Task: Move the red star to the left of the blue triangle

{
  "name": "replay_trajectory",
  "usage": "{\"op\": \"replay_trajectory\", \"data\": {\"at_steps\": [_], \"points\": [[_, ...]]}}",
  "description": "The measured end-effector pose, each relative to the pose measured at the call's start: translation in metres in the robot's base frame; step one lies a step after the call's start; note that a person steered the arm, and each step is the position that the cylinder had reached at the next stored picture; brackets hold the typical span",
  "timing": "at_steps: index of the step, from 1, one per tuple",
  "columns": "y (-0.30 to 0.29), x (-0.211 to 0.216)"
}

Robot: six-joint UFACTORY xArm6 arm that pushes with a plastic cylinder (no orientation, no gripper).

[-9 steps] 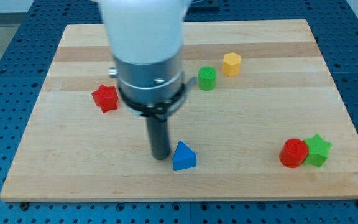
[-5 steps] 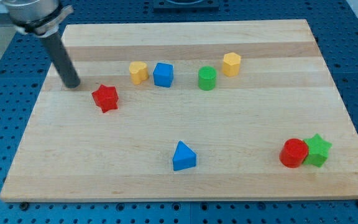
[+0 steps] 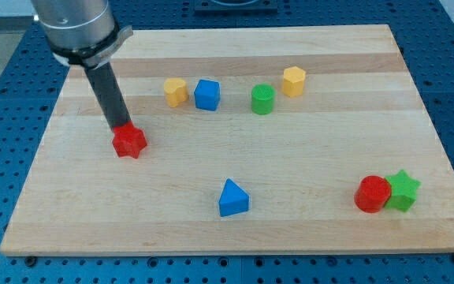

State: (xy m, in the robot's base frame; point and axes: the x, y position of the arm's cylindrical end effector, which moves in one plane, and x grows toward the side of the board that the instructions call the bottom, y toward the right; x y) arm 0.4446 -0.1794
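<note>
**Rod tip against the red star, upper left of the table**

You see my tip (image 3: 121, 126) at the lower end of the dark rod, set down on the wooden table (image 3: 306, 229) and touching the top edge of the red star (image 3: 129, 142). The rod rises from that point toward the view's top left, where the arm's grey collar and white body leave the view. There is no pincer on this arm, so nothing stands apart, together or clamped; the rod ends in the tip alone.

The red star lies in the left part of the table. The blue triangle (image 3: 232, 198) sits well apart from it, toward the view's bottom and right, near the middle of the table's lower half. The star is therefore to the left of the triangle and also higher in the view, not level with it.

Along the upper band of the table you find four blocks in a loose row: a yellow block (image 3: 176, 91), a blue cube (image 3: 206, 95) just beside it, a green cylinder (image 3: 262, 99), and a yellow hexagonal block (image 3: 293, 81) near the cylinder's upper right.

At the lower right, a red cylinder (image 3: 372, 194) and a green star (image 3: 403, 190) stand touching, the star on the right.
</note>
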Motion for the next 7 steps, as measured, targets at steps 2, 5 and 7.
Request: {"op": "replay_trajectory", "data": {"at_steps": [2, 5, 7], "points": [[0.058, 0.055], [0.032, 0.008], [0.006, 0.097]]}}
